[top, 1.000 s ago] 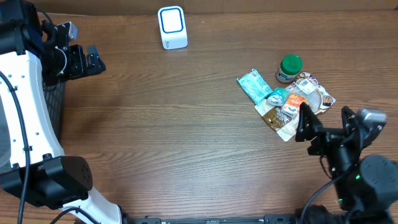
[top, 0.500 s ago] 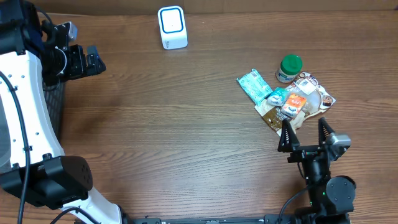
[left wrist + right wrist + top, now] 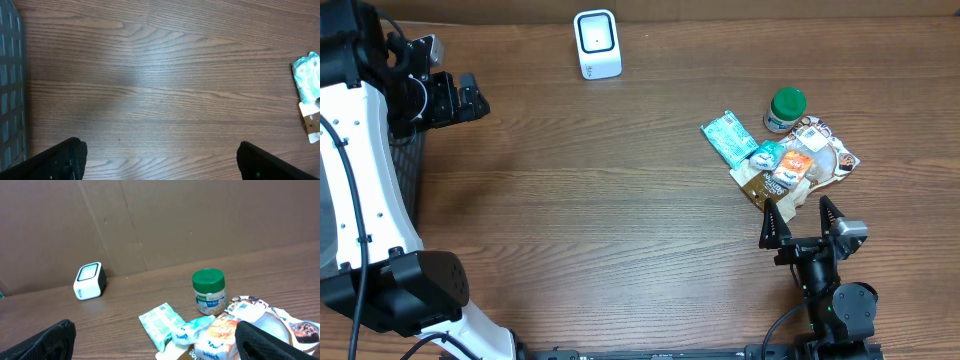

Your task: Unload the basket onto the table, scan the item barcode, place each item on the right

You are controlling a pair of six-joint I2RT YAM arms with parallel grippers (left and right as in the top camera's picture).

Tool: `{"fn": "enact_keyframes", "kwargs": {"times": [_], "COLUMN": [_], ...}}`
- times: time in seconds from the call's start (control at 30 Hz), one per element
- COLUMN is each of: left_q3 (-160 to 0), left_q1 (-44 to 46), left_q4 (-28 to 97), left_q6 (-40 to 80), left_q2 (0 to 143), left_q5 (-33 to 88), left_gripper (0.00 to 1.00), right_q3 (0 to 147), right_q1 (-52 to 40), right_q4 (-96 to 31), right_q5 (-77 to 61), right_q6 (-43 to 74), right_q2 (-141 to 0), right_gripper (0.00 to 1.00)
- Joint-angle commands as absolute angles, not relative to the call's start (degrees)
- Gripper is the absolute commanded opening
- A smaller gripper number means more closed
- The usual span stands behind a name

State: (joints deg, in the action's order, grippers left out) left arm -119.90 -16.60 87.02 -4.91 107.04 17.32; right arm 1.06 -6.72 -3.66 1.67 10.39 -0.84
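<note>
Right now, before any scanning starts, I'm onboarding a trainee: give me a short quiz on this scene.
1. True or false: the right end effector is open and holds nothing.
2. The white scanner sits: A) inside the snack pile; B) alone, far from the pile; C) under the pile.
3. What colour is the lid of the jar?

Key: 1 true; 2 B; 3 green.
</note>
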Motion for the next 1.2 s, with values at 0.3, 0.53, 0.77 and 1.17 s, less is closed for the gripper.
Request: {"fn": "enact_keyframes", "kwargs": {"times": [0.3,0.53,0.77,1.17], "left_q3": [-120.4,-120.4,-120.4,-120.4], "left_q1": [-16.8,-16.8,-16.8,-16.8], "left_q4": [86.9,86.9,86.9,86.9], "left_q6": [-5.8,-5.8,-5.8,-5.8], "left_q2": [106.9,106.9,106.9,106.9], "left_q5": [17.4,17.4,17.4,17.4], "left_gripper": [1.00,1.00,1.00,0.99], "right_q3": [0.4,0.4,0.4,0.4], "right_q1": [-6.4,-6.4,-6.4,-6.4], "right_q4": [-4.8,-4.8,-4.8,-4.8], "right_q5": [0.3,0.3,0.3,0.3], "right_q6": [8.7,8.7,8.7,8.7], "right_q2": [-0.1,-0.2,-0.2,-0.2], "right_gripper": [1.00,1.00,1.00,1.00]}}
